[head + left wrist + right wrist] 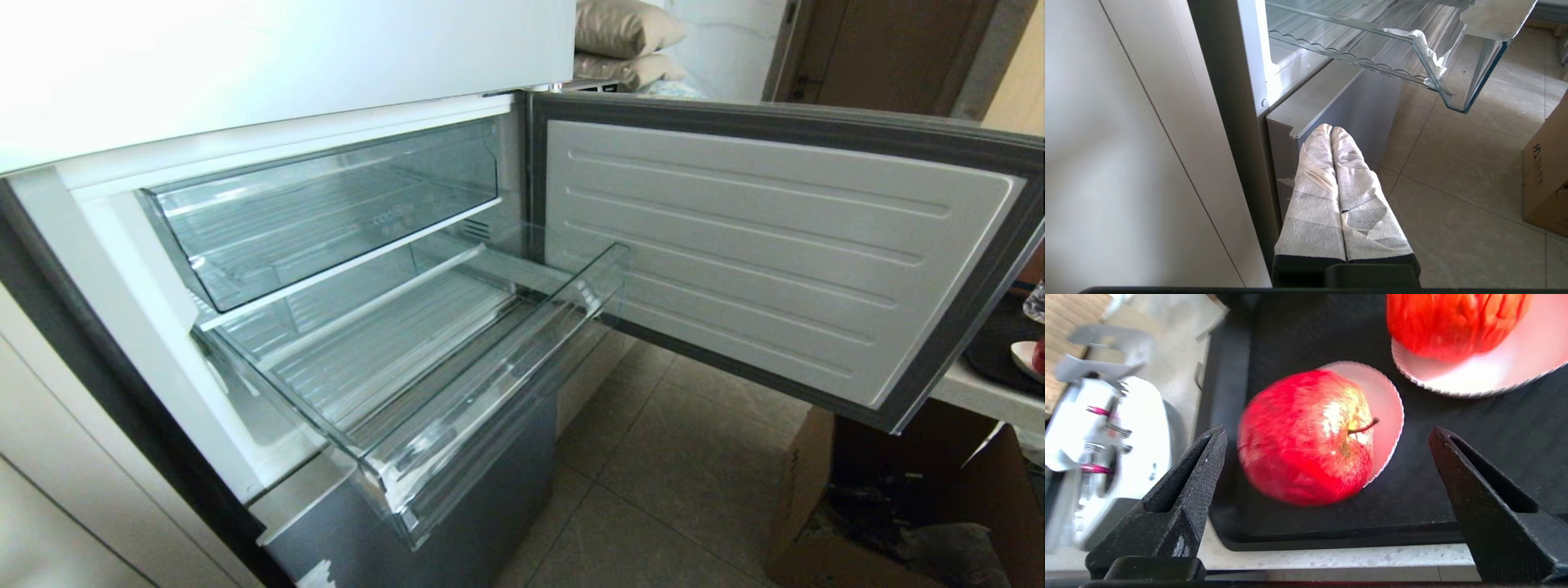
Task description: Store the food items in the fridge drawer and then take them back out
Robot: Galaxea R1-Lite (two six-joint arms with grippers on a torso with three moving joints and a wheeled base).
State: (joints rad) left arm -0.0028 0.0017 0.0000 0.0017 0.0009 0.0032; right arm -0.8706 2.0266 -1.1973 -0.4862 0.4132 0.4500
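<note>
Standing open mid-frame in head view, drawer (457, 384) empty. Left wrist view: left gripper (1332, 130) pressed shut, idle. Right wrist view: right gripper (1327, 437) spread wide above centre apple (1306, 437) on tray (1412, 506); round fruit could roll if pinched off-centre.

Left gripper (1332, 130) parked, its wrapped fingers pressed together — right gripper (1327, 433) spread wide, empty.

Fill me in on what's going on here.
The fridge drawer is pulled out and holds nothing, with the fridge door swung open. The right gripper hangs open over a red apple on a black tray, not yet gripping it. A second red fruit sits nearby. The left gripper is parked shut beside the fridge.
</note>
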